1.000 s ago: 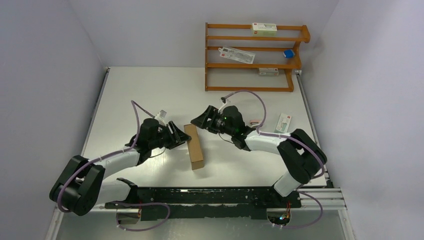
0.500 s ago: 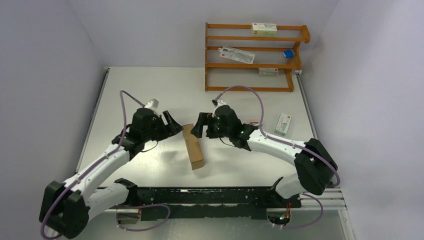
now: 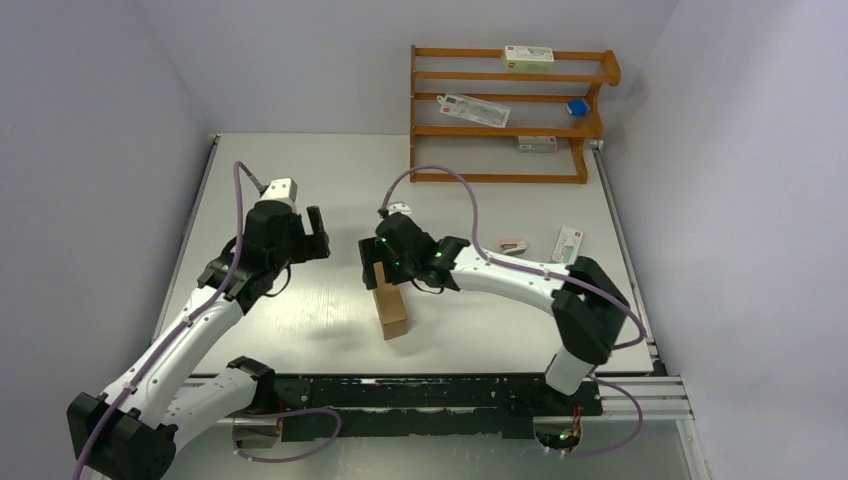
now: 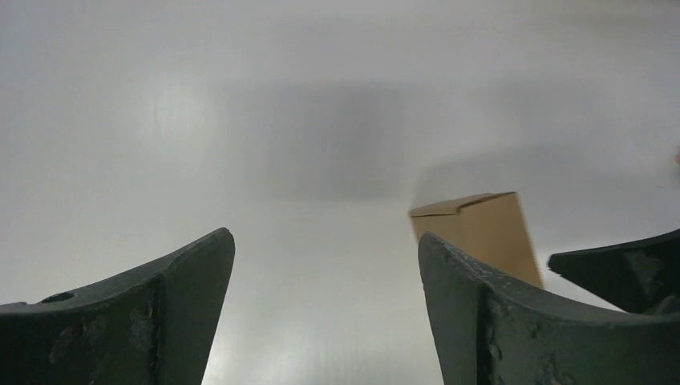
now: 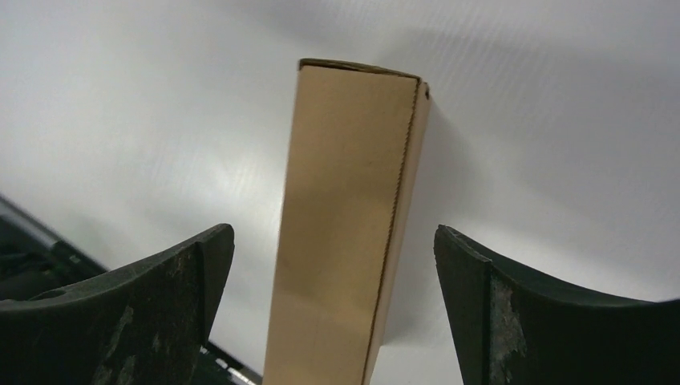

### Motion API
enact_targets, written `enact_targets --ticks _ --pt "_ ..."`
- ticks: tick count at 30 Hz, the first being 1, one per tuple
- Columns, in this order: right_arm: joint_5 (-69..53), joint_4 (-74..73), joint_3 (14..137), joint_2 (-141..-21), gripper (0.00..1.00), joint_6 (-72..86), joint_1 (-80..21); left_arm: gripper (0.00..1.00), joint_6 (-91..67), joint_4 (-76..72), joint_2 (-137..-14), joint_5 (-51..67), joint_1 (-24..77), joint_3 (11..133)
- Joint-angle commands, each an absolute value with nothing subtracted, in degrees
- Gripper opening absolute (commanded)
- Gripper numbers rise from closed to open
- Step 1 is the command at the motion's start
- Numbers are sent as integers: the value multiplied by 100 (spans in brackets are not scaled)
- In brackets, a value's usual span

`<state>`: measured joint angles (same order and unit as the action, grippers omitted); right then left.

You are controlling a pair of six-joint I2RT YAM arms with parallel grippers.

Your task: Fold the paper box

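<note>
Now that both have let go, the left gripper hangs wide, drawn back leftward, while the right gripper gapes astride the closed paper box at the middle of the table; folding looks done.

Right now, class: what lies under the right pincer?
The paper box, lying on the white table, in line with the gap of the open right pincer. From above, that pincer covers the box's far end.

Far end of paper box hidden under right claw; print on shelf cartons unreadable.
</note>
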<state>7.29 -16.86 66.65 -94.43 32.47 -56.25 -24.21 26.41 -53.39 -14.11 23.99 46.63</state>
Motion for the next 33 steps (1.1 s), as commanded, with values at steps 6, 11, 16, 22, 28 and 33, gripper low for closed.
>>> enact_targets --ticks 6,11,16,22,28,33 --pt "1316 -2429 7355 -10242 88 3424 -5766 89 -1813 2886 -5154 -1710 2127 4603" --pt "1176 -2351 7312 -10201 71 3519 -5757 88 -1805 2903 -5042 -1743 2118 4573" --pt "555 -1570 6667 -9575 59 3825 -5439 88 -1804 2891 -4995 -1632 2109 4538" --pt "-691 522 4956 -8616 44 4782 -4665 88 -1805 2888 -4991 -1555 2099 4536" --pt "-1390 2781 3552 -8321 39 6040 -4036 88 -1809 2865 -4925 -1516 2090 4509" --pt "-1404 4541 3124 -8778 40 6898 -4033 88 -1820 2822 -4921 -1350 2034 4483"
